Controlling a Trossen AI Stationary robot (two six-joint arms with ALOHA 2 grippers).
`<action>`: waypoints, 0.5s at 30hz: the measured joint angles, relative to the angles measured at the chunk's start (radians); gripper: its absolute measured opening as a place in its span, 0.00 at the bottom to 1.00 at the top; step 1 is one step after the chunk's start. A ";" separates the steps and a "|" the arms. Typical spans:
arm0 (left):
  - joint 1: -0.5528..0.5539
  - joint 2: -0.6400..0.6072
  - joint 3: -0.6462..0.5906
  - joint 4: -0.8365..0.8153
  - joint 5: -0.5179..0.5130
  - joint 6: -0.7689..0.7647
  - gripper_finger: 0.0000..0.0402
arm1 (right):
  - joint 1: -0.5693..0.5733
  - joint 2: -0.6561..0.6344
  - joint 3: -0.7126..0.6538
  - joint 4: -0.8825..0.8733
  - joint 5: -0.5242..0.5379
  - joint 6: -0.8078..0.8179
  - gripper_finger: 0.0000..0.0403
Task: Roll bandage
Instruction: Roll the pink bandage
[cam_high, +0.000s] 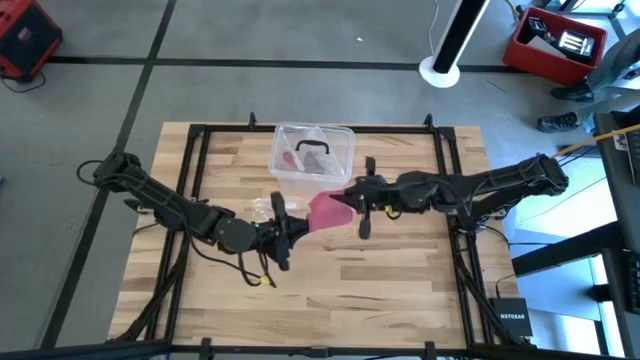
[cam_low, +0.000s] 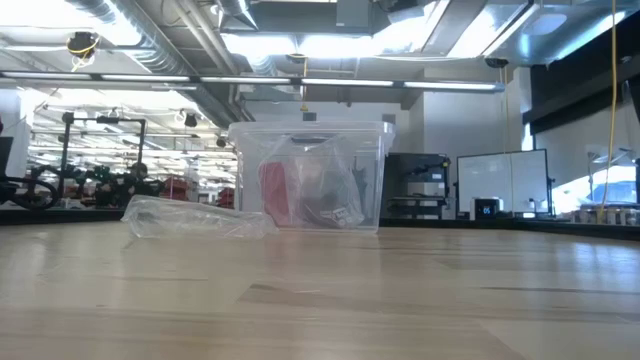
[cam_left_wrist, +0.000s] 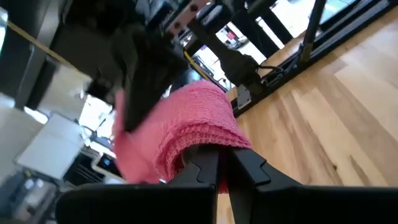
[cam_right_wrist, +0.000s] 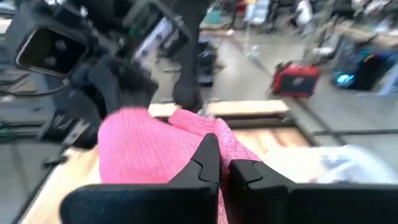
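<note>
High view shows the bandage (cam_high: 329, 209), a pink strip, hanging above the table (cam_high: 400, 290) just in front of the clear plastic box (cam_high: 312, 153). The left gripper (cam_high: 297, 228) holds one end of the bandage, on the side away from the box, and its jaws are closed on the cloth. The right gripper (cam_high: 352, 197) holds the other end, near the box corner, jaws also closed on the cloth. A crumpled clear wrapper (cam_high: 264, 206) lies just beside the box. A small black device (cam_high: 511, 319) far from the box, at the table's edge, has the word NETGEAR on it.
</note>
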 joint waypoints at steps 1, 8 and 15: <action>-0.002 0.000 0.000 0.001 0.001 0.019 0.01 | -0.009 0.001 0.000 -0.020 -0.025 0.025 0.01; -0.006 0.000 -0.001 -0.001 0.013 0.124 0.01 | -0.033 0.019 0.000 -0.085 -0.106 0.171 0.13; -0.008 0.000 -0.001 -0.001 0.018 0.322 0.01 | -0.059 0.023 0.000 -0.118 -0.204 0.257 0.41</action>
